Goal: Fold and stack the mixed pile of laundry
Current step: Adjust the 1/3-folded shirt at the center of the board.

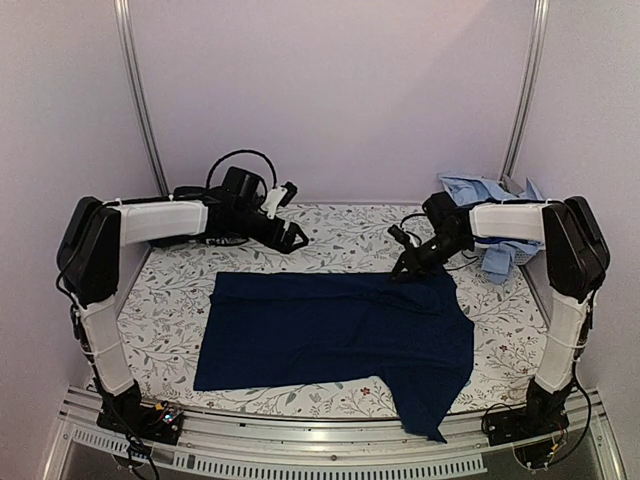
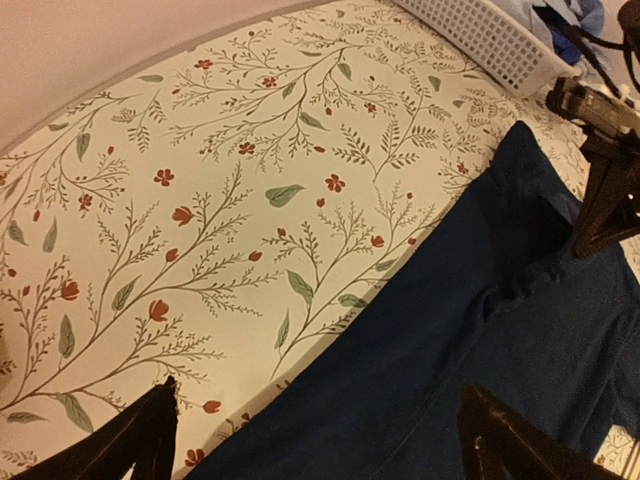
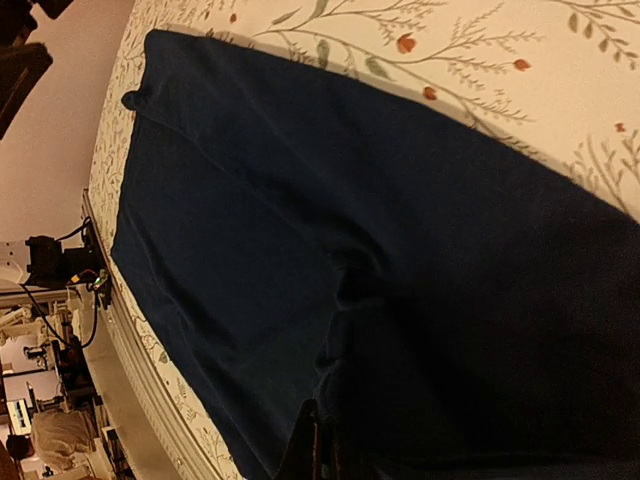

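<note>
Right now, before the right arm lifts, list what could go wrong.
1. The right gripper is shut on a small pucker at the far edge of the navy T-shirt; it may slip.
2. The left gripper hangs open, off the shirt, so a one-sided pull could skew it.
3. The shirt's near right corner overhangs the edge of the table and may slide off.

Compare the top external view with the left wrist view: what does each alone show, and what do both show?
Only top external: the whole left arm and right arm, and a corner of the navy T-shirt draped over the near edge. Only left wrist: nothing. Both: a white perforated basket, the T-shirt, the floral sheet, the right gripper on the shirt's far edge.
</note>
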Action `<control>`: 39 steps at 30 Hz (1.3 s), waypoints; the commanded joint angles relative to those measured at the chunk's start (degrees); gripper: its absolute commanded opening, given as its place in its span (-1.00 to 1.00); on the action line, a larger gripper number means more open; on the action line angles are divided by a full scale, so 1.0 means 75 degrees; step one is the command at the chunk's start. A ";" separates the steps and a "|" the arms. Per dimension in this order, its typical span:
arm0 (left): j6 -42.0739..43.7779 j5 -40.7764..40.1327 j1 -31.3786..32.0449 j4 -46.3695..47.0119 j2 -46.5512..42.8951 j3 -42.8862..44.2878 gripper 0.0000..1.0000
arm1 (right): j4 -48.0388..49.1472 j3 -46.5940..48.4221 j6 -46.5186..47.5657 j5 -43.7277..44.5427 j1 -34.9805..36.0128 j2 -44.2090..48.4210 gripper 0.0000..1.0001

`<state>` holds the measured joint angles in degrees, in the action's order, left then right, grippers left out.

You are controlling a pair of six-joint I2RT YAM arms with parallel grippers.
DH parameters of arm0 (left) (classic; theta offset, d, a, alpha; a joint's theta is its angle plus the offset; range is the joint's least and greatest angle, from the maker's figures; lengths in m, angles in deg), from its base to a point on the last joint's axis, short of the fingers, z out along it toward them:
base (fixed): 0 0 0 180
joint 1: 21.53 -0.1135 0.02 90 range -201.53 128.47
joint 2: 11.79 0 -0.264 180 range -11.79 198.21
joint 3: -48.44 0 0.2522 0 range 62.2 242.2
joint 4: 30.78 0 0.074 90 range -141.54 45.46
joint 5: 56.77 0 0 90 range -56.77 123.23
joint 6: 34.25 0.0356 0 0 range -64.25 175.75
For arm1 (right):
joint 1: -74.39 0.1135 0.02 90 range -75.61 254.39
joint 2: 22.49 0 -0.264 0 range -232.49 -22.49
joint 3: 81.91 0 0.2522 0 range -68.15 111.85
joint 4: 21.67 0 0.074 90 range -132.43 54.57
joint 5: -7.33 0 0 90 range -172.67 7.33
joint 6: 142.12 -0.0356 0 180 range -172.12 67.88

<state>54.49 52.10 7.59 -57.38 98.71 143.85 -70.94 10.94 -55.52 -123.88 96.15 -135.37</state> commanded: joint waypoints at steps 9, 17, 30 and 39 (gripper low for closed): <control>0.0362 -0.0356 -0.0270 -0.0193 -0.0864 -0.0771 0.99 | -0.0619 -0.1134 0.0222 -0.0414 0.1378 0.1201 -0.53; 0.0361 -0.0305 -0.0357 -0.0198 -0.1030 -0.0950 0.99 | -0.0221 -0.1011 0.0070 -0.0502 0.0513 0.1932 -0.06; 0.0254 -0.0223 -0.0362 -0.0156 -0.0882 -0.0875 0.99 | -0.0541 -0.0007 0.0188 0.0708 -0.0540 0.0066 -0.03; 0.0432 -0.0370 -0.0376 -0.0210 -0.0819 -0.0855 0.99 | -0.0652 -0.0206 0.0360 0.0533 -0.0505 -0.0371 -0.04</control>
<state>56.68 49.85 5.17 -58.80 92.37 137.35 -75.13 9.54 -54.03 -118.81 91.98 -137.42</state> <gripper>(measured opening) 0.996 0.485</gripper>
